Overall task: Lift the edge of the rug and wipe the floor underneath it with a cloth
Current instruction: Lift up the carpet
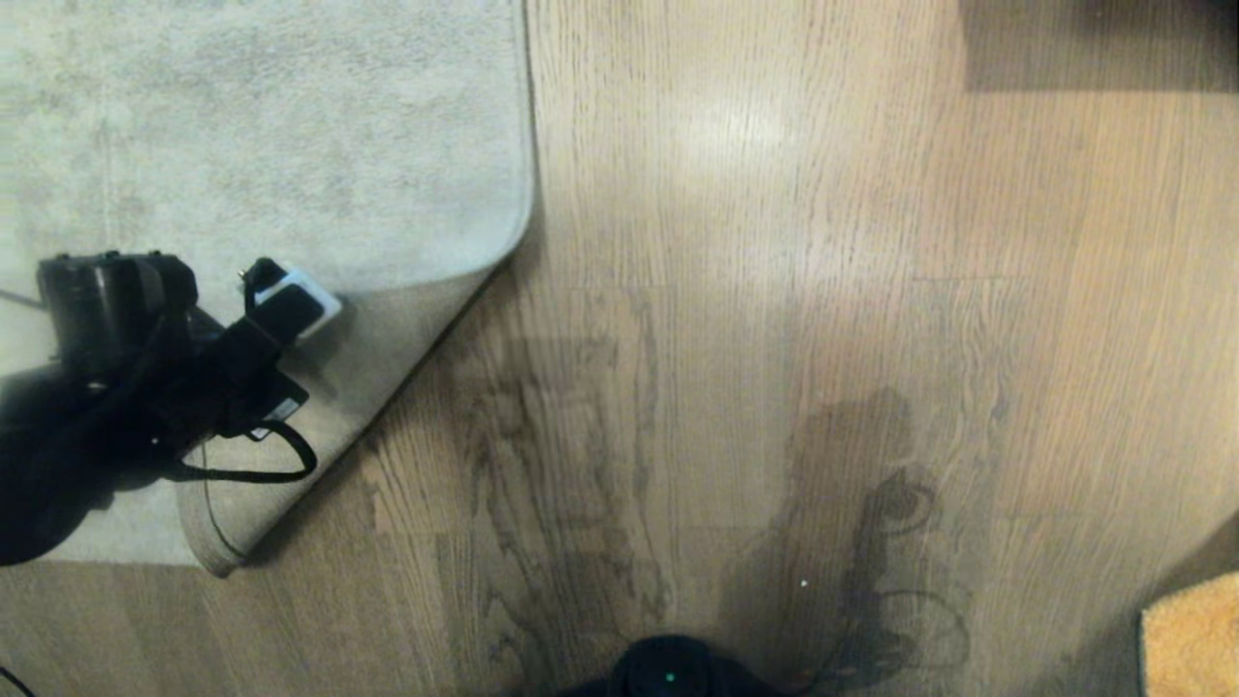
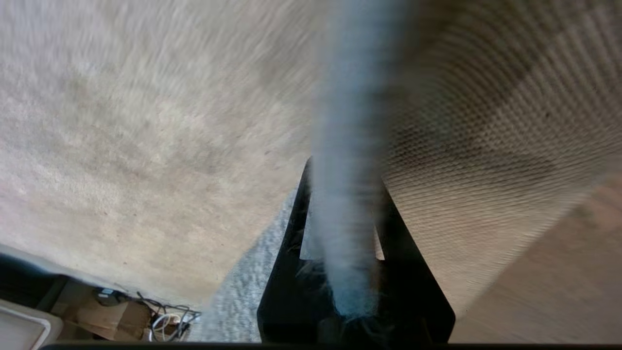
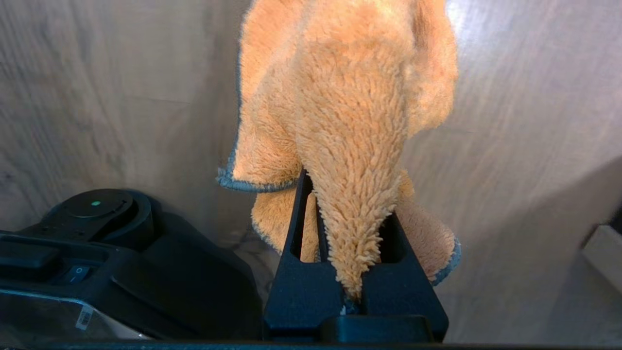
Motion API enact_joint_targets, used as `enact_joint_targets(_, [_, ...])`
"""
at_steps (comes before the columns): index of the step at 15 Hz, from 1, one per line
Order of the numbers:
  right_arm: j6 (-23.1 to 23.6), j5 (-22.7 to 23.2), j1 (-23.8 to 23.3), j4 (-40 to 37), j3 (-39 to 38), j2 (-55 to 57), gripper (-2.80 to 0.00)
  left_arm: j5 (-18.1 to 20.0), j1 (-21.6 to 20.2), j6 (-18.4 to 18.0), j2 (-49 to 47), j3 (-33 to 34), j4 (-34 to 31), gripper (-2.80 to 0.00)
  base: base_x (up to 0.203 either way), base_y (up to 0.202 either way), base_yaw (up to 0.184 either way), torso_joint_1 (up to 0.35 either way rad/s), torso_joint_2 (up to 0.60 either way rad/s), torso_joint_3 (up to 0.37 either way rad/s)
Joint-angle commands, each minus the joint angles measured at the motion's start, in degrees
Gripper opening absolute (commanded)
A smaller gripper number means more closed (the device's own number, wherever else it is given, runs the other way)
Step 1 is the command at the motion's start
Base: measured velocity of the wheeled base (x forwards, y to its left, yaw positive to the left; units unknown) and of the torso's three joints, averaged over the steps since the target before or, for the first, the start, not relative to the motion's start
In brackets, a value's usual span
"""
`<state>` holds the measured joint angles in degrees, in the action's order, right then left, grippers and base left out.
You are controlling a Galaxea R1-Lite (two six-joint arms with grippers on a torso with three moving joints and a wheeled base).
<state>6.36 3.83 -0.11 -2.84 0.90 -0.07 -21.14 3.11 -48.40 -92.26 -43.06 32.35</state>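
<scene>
Already the left gripper, at the head view's left, pinches the pale grey-beige rug edge, folded back (tan backing up). Next, seemingly, the right gripper, clamped on the fuzzy orange cloth, must reach the bared wood-grain floor.

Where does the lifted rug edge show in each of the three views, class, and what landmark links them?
Head view: rug edge, lower left, folded back, tan backing up, at the left gripper.
Left wrist view: centre, pinched between the gripper's fingers.
Right wrist view: not in it.
Shared landmark: the wood floor.
</scene>
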Motion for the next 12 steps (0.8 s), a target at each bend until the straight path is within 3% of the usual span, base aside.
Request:
enact_joint_targets(1, [0.1, 0.0, -0.1, -0.1, 0.0, 0.1, -2.8, -0.4, 0.0, -0.3, -0.4, 0.0, 0.1, -2.8, 0.0, 0.187, -0.004, 0.002, 0.0, 0.002])
enact_joint_targets(12, [0.1, 0.0, 0.0, -0.1, 0.0, 0.1, -2.8, -0.4, 0.1, -0.2, 0.1, 0.9, 0.1, -2.8, 0.0, 0.191, -0.005, 0.001, 0.0, 0.001])
